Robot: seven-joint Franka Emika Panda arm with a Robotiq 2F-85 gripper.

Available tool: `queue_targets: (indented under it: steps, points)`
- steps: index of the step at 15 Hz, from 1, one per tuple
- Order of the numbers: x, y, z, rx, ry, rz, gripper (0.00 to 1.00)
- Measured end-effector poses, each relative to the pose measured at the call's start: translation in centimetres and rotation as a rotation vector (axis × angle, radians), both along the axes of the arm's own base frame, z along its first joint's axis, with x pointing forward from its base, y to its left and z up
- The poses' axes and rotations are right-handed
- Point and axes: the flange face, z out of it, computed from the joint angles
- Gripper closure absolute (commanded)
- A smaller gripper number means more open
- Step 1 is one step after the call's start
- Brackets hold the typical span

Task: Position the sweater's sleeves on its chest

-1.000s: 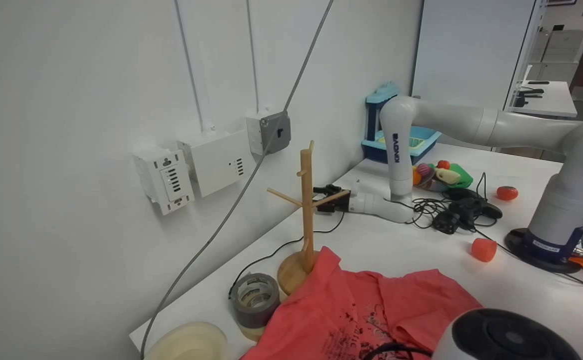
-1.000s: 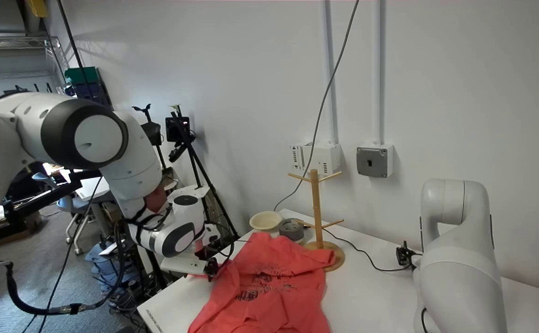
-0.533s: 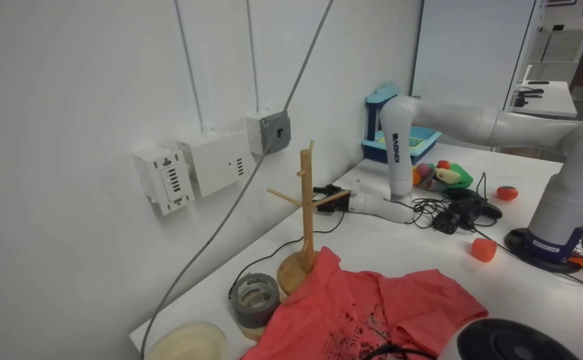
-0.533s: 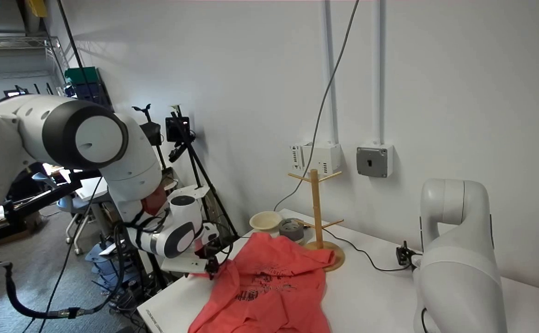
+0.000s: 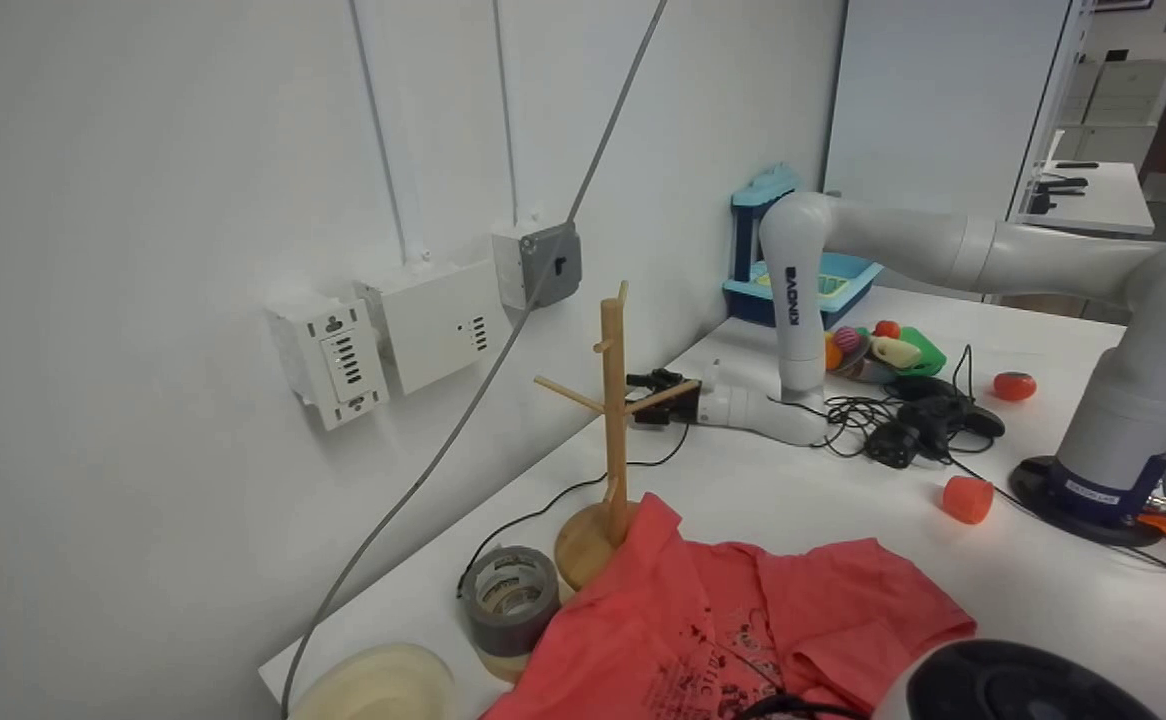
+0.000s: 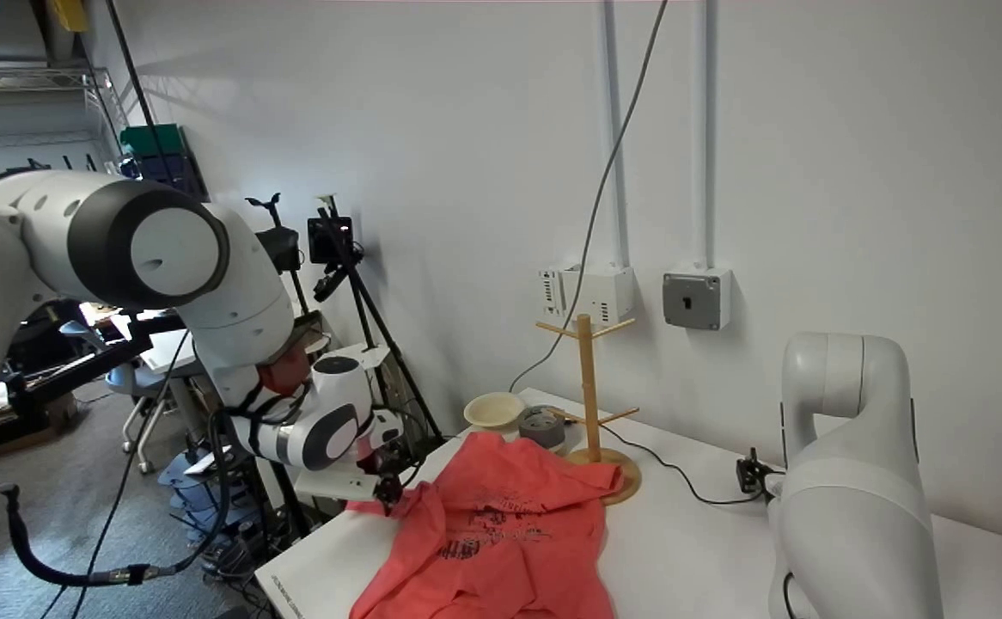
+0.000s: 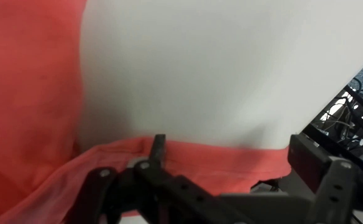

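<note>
- Your end effector (image 7: 229, 152) stood wide, operator! In your wrist view the sleeve (image 7: 200, 160) ran toward three o'clock across the gap; contact, you couldn't tell.
- In an exterior view, you hung at the sweater's (image 6: 505, 494) ten o'clock.
- That sweater lay rumpled on the tabletop (image 6: 690, 550), its printed chest (image 6: 497, 535) facing up.
- The wooden stand (image 6: 589, 387) rose at its two o'clock; the bowl (image 6: 494, 411) sat at twelve.

room over bare table (image 6: 681, 550) beside sweater (image 6: 501, 529); upright wooden stand (image 6: 589, 387), grey arm (image 6: 853, 499) in way
</note>
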Motion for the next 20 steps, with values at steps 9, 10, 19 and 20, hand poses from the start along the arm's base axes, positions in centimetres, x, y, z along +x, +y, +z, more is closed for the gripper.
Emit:
queue_targets:
  steps: [9, 10, 19, 20]
  points:
    - [0.9, 0.8, 1.3, -0.016, -0.071, 0.066, 0.00]
    - [0.8, 0.8, 1.0, -0.022, -0.073, 0.076, 0.00]
    - [1.4, 0.7, -1.0, -0.045, -0.077, 0.094, 0.43]
    - [1.7, 0.7, -0.9, -0.045, -0.080, 0.092, 0.51]
